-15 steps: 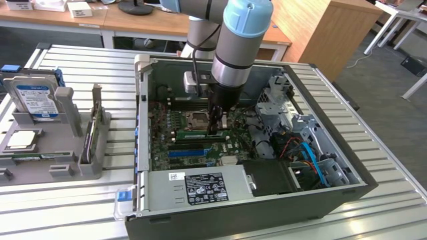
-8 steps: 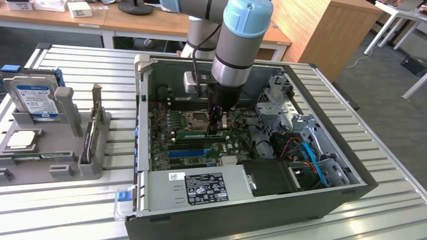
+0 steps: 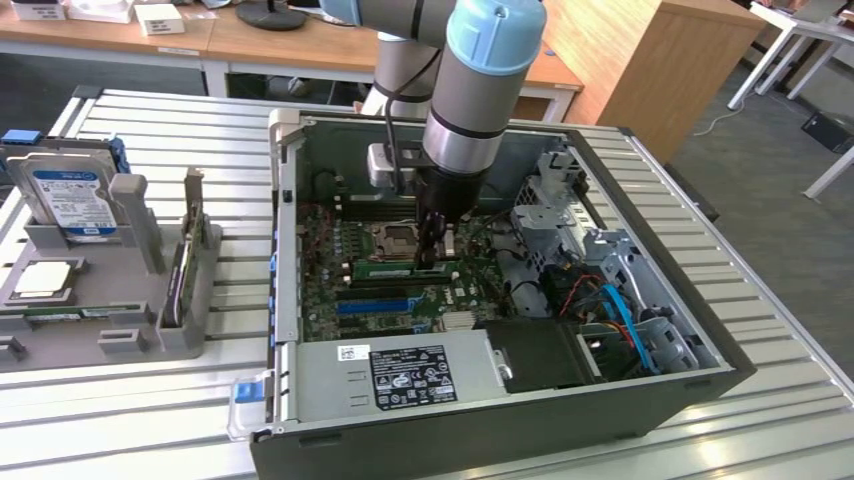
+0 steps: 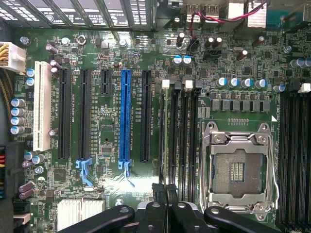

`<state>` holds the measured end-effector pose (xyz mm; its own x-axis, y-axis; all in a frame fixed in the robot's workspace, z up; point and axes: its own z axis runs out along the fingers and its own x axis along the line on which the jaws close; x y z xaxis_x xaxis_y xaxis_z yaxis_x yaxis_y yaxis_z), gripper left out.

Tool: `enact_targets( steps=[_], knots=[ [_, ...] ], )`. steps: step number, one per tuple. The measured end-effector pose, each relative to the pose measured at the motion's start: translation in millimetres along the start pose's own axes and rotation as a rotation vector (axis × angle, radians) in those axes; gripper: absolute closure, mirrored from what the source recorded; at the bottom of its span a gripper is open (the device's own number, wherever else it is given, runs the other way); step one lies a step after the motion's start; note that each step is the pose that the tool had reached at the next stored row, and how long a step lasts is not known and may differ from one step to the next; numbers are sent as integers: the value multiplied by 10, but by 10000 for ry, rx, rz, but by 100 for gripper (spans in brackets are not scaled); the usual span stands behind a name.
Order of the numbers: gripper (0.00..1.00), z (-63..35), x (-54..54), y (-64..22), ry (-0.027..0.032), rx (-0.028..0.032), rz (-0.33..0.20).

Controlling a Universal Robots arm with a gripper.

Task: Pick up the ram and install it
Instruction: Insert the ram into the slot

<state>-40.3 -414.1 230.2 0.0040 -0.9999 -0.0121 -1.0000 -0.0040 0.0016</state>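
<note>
We see the grey-and-blue robot arm (image 3: pixel 467 90) reaching straight down into the open black computer case (image 3: pixel 534 440), which lies on its side on the pale slatted metal counter (image 3: pixel 774 330). Its black claw (image 3: pixel 434 255) sits low over the green motherboard (image 3: pixel 327 290), just beside the silver processor socket (image 3: pixel 396 238).

The ram (image 3: pixel 390 268), a long, narrow green circuit-board stick, stands on edge at the bank of black memory slots (image 4: pixel 187 131), between the processor socket and the blue expansion slot (image 3: pixel 380 304). The claw's fingers (image 4: pixel 156 189) are drawn nearly together and pinch the ram's upper edge, towards the end that lies at the exterior view's right. In the wrist view the stick shows edge-on as a thin line running away from the fingertips along the outermost slot. Whether it is pressed fully home, we cannot tell.

Inside the case, a silver power supply with a black label (image 3: pixel 400 375) fills the near corner, and red and blue cables (image 3: pixel 621 310) run by the metal drive cage at the exterior view's right.

On the counter at the exterior view's left stands a grey plastic holder (image 3: pixel 134 320), well apart from the claw. It carries a silver hard drive with a blue-white label (image 3: pixel 74 200) and an upright card with a metal bracket (image 3: pixel 187 250). Wooden desks (image 3: pixel 267 45) stand behind.
</note>
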Motion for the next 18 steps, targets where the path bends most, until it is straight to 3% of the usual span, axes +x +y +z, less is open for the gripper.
enact_targets(
  steps=[18],
  knots=[
    [87,39,0,0,-1,0,0]
  ],
)
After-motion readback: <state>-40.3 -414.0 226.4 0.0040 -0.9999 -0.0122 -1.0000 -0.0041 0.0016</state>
